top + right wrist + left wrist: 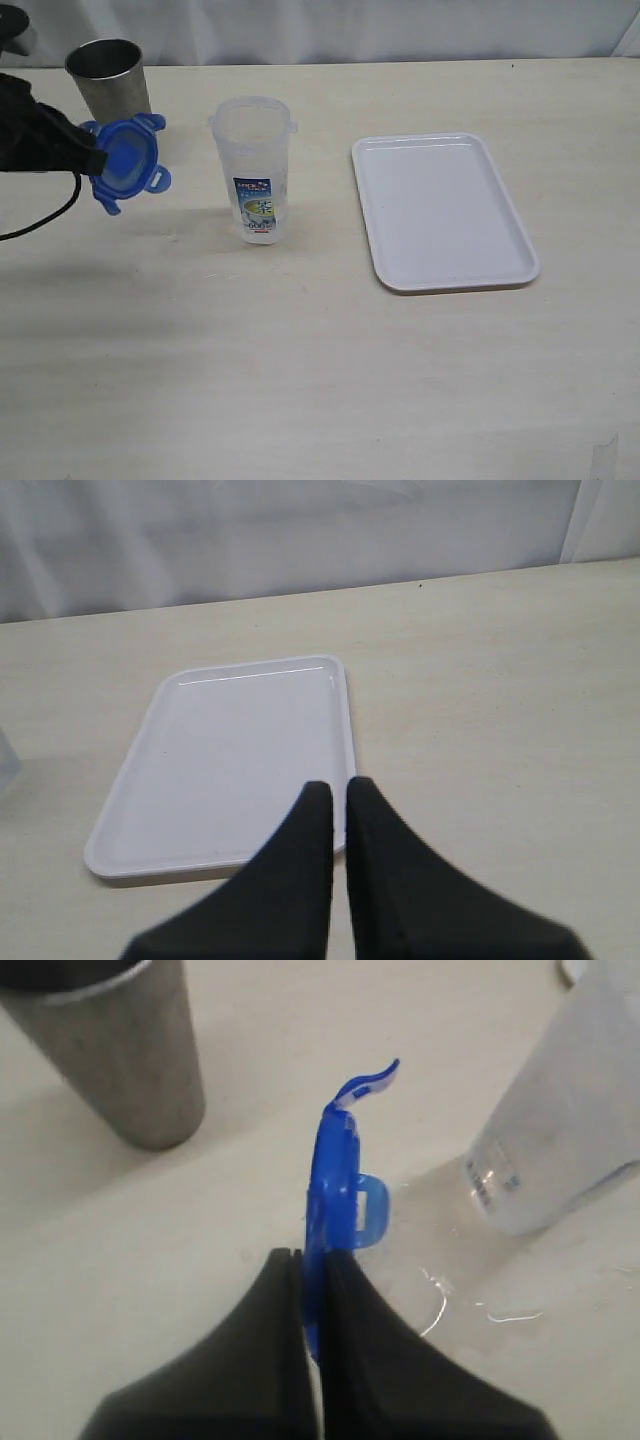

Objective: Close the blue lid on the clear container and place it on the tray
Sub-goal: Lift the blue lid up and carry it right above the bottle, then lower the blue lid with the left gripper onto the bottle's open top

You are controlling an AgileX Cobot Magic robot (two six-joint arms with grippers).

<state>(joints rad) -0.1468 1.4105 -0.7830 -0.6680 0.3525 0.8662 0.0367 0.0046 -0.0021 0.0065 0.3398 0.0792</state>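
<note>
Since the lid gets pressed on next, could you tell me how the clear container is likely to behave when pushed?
The clear container is tall and slim on a narrow base, so a sideways push near its rim would probably tip it. It looks empty and thin-walled, so it is likely light and may slide on the smooth table.

My left claw (305,1258) and right claw (333,788) are black, with two pointy fingers (375,1360) each. A thin black cable (52,213) loops off the left arm (28,138).
</note>
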